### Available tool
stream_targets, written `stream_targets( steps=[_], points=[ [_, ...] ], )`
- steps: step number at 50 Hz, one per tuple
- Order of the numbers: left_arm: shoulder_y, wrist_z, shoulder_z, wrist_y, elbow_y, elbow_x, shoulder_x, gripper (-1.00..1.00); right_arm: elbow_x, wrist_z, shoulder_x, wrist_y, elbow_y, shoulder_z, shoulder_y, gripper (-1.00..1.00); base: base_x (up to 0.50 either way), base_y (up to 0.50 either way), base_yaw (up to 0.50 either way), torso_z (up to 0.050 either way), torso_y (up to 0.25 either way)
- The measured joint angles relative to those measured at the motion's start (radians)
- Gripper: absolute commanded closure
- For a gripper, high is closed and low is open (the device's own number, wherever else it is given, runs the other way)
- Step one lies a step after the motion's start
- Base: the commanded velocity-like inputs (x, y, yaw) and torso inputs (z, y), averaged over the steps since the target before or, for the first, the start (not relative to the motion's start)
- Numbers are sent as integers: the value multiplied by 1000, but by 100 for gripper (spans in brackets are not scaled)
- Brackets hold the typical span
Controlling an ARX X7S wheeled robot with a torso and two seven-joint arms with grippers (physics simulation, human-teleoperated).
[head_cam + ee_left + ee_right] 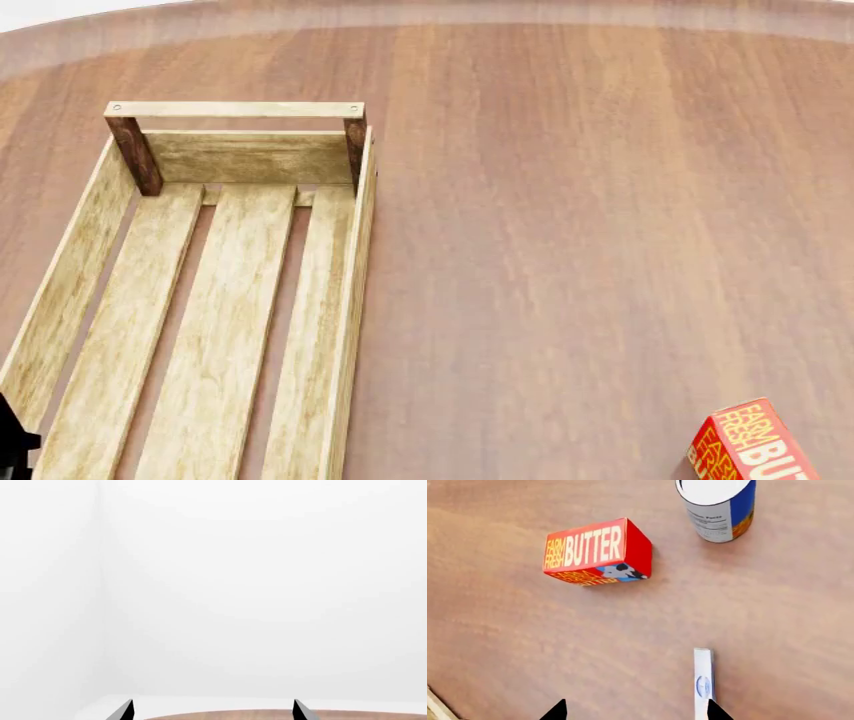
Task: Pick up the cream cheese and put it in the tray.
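The cream cheese [702,680] shows in the right wrist view as a narrow white strip with a small blue oval label, lying on the wooden table. My right gripper [635,711] is open above the table. One fingertip [714,710] is right beside the near end of the cream cheese, and nothing is held. The tray [350,300], a light-wood slatted crate with dark corner posts, lies at the left of the head view with nothing in it. My left gripper [212,709] is open, points at a white wall and holds nothing. The cream cheese is out of the head view.
A red-orange butter box [597,552] and a blue-and-white can [718,510] stand on the table beyond the cream cheese. The butter box [747,445] also shows at the head view's lower right. A tray corner [434,706] edges into the right wrist view.
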Motion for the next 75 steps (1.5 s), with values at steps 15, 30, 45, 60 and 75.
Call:
stream_targets(
  steps=[15,30,45,60,75],
  points=[
    [-2,-2,5,-5,0,3,-2,-100,-18,-8,13,-54,-7,26,-35,-100,0,0,0,0,0],
    [-7,-18,15,-14,-5,-3,-15,-100,-56,17,38,-23,25,14,-27,-100,0,0,0,0,0],
    [-11,-56,30,-7,-34,-30,-45,-100,-101,14,36,54,129,-21,15,-100,0,0,0,0,0],
    [-10,-89,42,-1,-49,-49,-71,-100,-134,-16,34,93,232,-72,44,-100,0,0,0,0,0],
    [-11,-116,52,1,-54,-63,-94,-100,-152,-40,38,100,307,-101,62,-100,0,0,0,0,0]
  ],
)
